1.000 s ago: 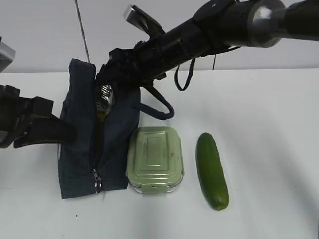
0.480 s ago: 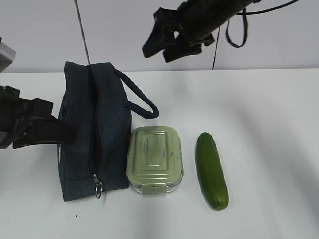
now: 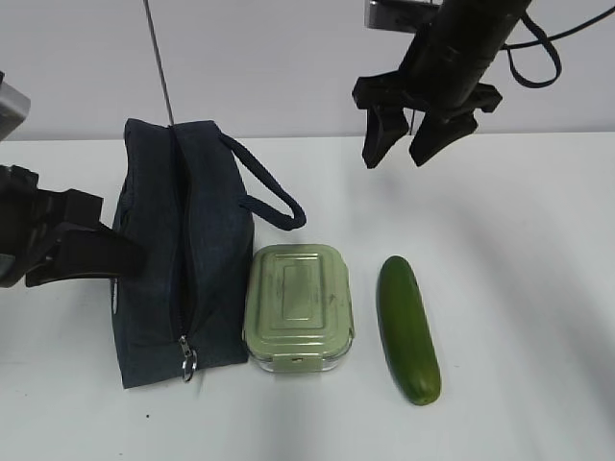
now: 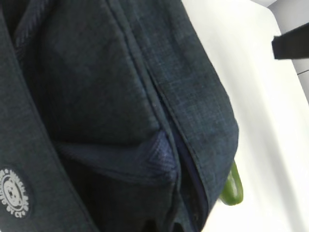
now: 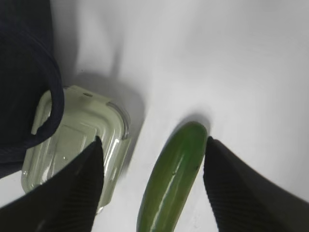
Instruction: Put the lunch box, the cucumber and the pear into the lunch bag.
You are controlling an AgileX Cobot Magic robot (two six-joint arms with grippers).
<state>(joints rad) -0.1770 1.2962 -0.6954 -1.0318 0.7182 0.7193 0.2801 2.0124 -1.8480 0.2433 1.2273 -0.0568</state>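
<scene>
My right claw [image 3: 413,152] hangs at one o'clock, fingers spread and pointing down, empty. My left claw [image 3: 130,257] sits at nine o'clock, closed.

The lunch bag [image 3: 178,254] is matt woven cloth, the cucumber [image 3: 408,328] smooth and glossy, the lunch box [image 3: 299,305] satin-lidded.

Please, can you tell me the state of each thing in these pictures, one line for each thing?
lunch bag: lying on the table, zipper mostly undone.
lunch box: lid on, flat on the table beside the bag.
cucumber: lying on the table, untouched.
right gripper: open, empty, in the air above the cucumber.
left gripper: at the bag's left side; jaws hidden, shut.
pear: not visible.
</scene>
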